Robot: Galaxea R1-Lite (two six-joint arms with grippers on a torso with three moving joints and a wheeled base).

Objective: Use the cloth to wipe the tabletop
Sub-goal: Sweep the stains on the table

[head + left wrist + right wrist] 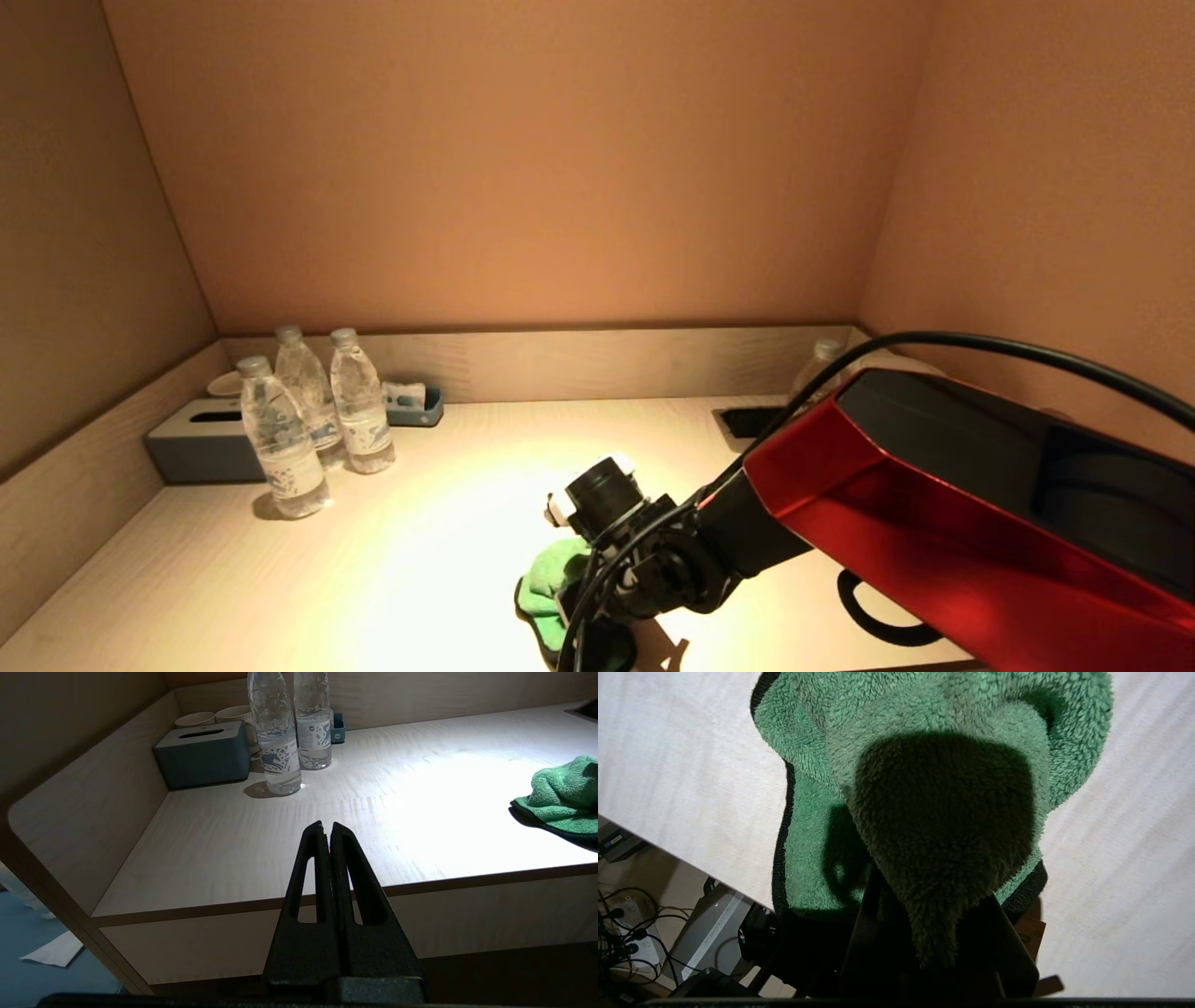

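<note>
A green cloth (549, 581) with a black border lies bunched near the front edge of the pale wooden tabletop (420, 560), right of centre. My right gripper (597, 621) reaches down onto it from the red arm. In the right wrist view a fold of the cloth (924, 788) is pinched between the dark fingers (866, 933) of my right gripper (931, 900), and the cloth lies just inside the table edge. My left gripper (327, 828) is shut and empty, held low before the table's front edge, left of the cloth (560, 793).
Three water bottles (280, 439) stand at the back left beside a grey tissue box (196, 443) and a small tray (415, 406). Cups (205, 717) sit behind the box. Another bottle (822, 359) and a dark recess (752, 420) are at the back right. A black loop (882, 621) lies front right.
</note>
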